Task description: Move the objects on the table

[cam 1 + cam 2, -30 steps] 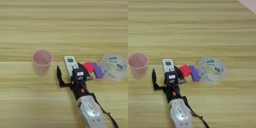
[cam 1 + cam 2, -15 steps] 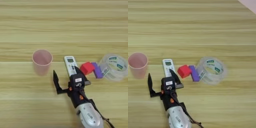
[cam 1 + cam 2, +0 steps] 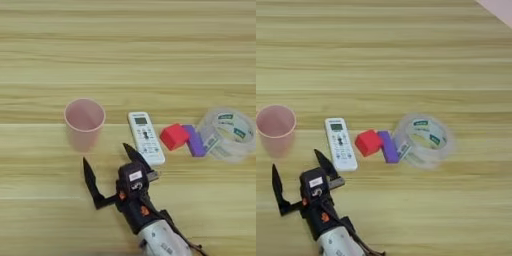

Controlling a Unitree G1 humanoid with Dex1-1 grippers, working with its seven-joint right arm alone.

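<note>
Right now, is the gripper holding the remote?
No, the gripper is open and empty, just short of the remote's near end.

Your silver forearm (image 3: 162, 242) cut off by the bottom edge, print on the slim white remote (image 3: 145, 137) too small for you to read, label text inside the clear tape roll (image 3: 423, 139) blurred, pale pink plastic cup (image 3: 275, 128) just clipped at the right eye view's left edge

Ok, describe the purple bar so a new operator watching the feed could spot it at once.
Find the clear tape roll at the right end of the row of things on the table. The purple bar lies against the roll's left side, with the red cube on its other side. It is the only purple thing, slim and elongated, far smaller than the white remote.
</note>
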